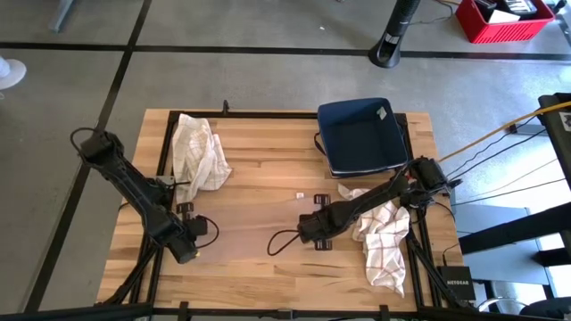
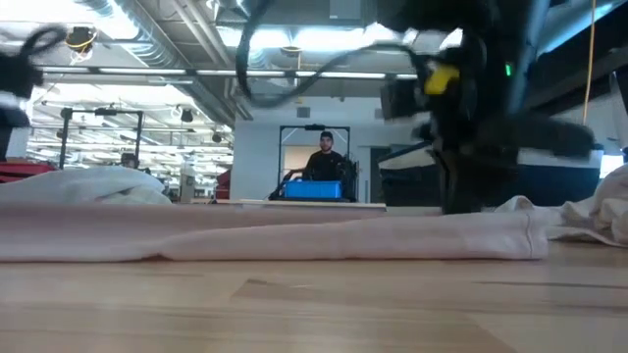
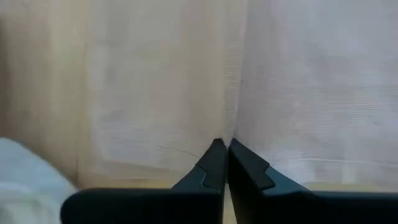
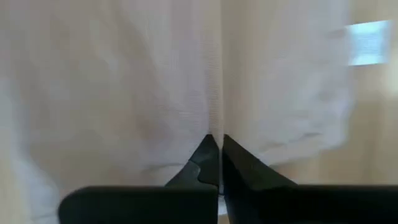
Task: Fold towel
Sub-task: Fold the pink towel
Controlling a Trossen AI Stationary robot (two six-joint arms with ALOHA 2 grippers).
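**A:** So why are both hands down on the table (image 1: 268,134)?

**B:** Each pinches the middle of one end of a thin, pale, nearly see-through towel (image 1: 254,218) spread flat at mid-table. The left hand (image 1: 189,252) is between 8 and 9 o'clock, the right hand (image 1: 314,239) nearer the middle, fingers pressed together on cloth in both wrist views.

**A:** Two ends at once, then?

**B:** Likely, so the middle lifts evenly and can be carried toward 12 o'clock for a fold.

**A:** And the other cloths?

**B:** A checked dish towel (image 1: 201,152) waits crumpled at 10 o'clock, another checked towel (image 1: 384,241) at 4 o'clock, and a navy bin (image 1: 361,134) sits at 1 o'clock, probably for finished ones.
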